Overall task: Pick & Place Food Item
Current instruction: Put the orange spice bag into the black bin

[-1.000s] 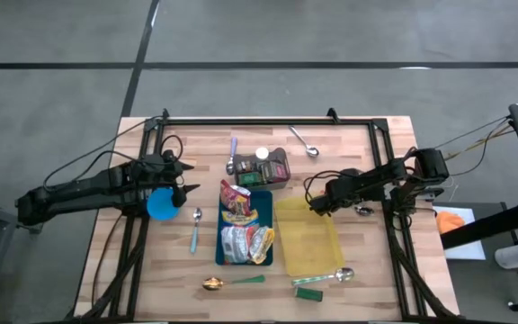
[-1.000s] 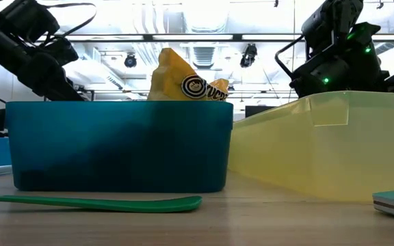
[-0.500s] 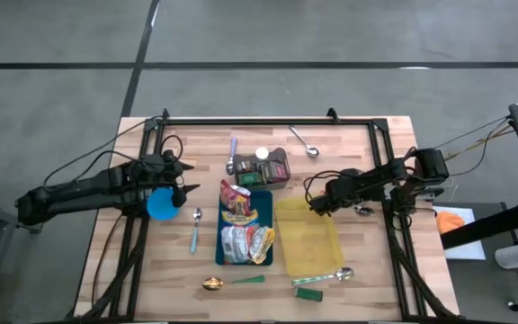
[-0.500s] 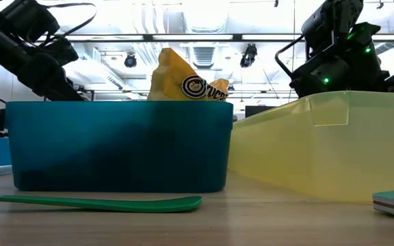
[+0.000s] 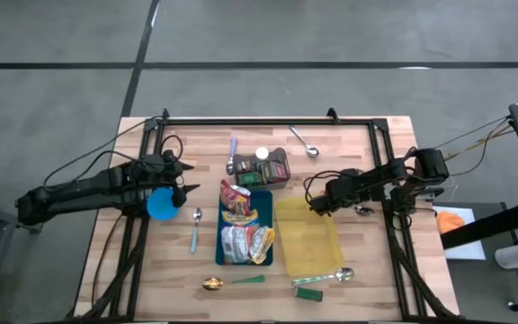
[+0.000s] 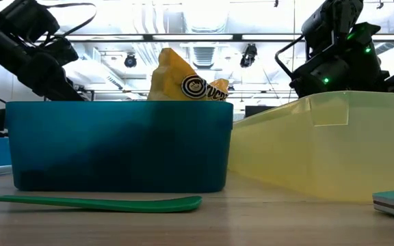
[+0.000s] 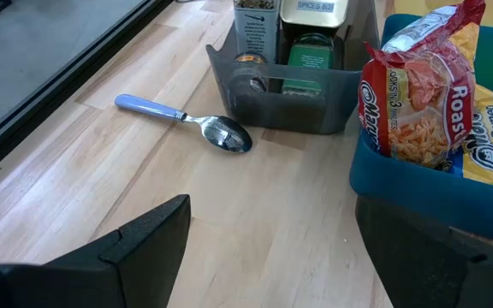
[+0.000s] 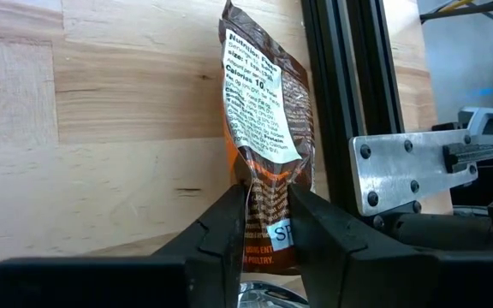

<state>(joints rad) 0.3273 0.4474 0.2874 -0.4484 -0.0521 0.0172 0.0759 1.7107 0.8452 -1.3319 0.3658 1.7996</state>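
Note:
My right gripper (image 8: 268, 201) is shut on a brown food packet (image 8: 268, 103) with a white nutrition label, over the wood beside the far right corner of the yellow bin (image 5: 307, 236). In the high view that gripper (image 5: 316, 205) hides the packet. My left gripper (image 7: 272, 248) stands open at the table's left (image 5: 190, 177), with nothing between its fingers. The blue bin (image 5: 245, 229) holds several noodle packets (image 7: 426, 103). My right gripper pinches the brown packet's near end (image 8: 268, 184) between its two fingers (image 8: 225, 222), and the foil is creased there. The fingers slant down and lie along the packet, which reaches away from them over the wood. Whether its far end rests on the table, I cannot tell.
A grey box of spice jars (image 5: 266, 169) stands behind the blue bin. A blue cup (image 5: 161, 204) sits by my left gripper. Spoons lie about: (image 7: 187, 124), (image 5: 195, 229), (image 5: 302, 139), (image 5: 234, 282), (image 5: 326, 276). A black frame rail (image 8: 349, 94) runs close beside the packet.

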